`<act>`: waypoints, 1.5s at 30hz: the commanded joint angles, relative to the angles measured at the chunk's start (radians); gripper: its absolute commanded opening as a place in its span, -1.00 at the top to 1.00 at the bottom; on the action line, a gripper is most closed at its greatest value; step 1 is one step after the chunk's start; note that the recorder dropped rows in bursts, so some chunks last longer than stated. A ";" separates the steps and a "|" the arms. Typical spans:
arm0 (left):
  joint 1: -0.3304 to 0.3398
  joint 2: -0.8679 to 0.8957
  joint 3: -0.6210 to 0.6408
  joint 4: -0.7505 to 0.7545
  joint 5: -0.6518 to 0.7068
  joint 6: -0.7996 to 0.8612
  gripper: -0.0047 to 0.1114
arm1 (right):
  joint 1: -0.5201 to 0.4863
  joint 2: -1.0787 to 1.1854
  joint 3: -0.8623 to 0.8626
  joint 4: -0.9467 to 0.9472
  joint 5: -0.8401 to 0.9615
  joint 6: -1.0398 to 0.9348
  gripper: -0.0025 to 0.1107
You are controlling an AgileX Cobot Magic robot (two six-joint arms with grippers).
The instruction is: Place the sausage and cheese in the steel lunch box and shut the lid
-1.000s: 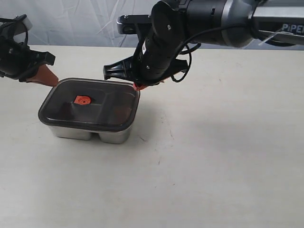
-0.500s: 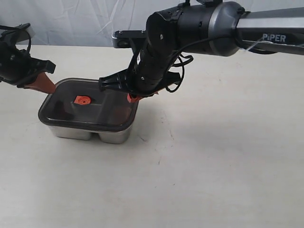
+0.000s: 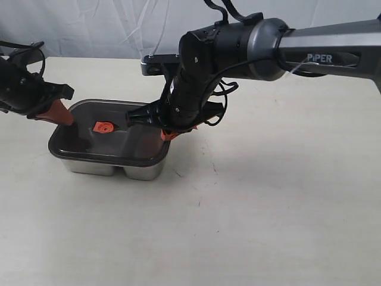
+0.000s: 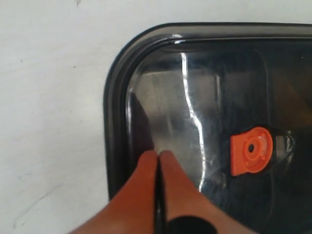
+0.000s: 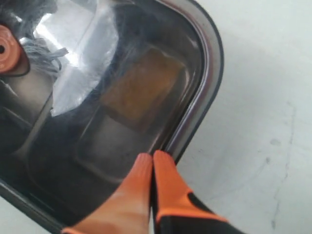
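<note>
The white word "PiPER" stands on a dark panel along the grey tube of the right arm (image 3: 321,58), near the upper right corner of the exterior view

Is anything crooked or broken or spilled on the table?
No, nothing stands out. The lid lies flat and square on the steel lunch box. The left gripper and right gripper, jaws shut, point down at its opposite ends. The cheese shows through it, inside.

right arm (image 3: 256,42) is showing a glossy black-and-grey shell | white PiPER lettering (image 3: 319,58) is gleaming | black cables (image 3: 229,88) are looping | orange fingers (image 5: 168,187) are tapering to points
</note>
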 commanded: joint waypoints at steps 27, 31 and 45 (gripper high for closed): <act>-0.002 0.085 0.009 0.054 0.006 -0.043 0.92 | -0.003 0.106 0.001 0.106 0.038 -0.078 0.97; -0.002 0.085 0.009 0.054 0.014 -0.043 0.92 | -0.003 0.117 0.001 0.120 0.061 -0.078 0.97; -0.002 0.075 0.009 0.042 0.002 -0.041 0.92 | -0.003 0.115 0.001 0.159 0.062 -0.078 0.97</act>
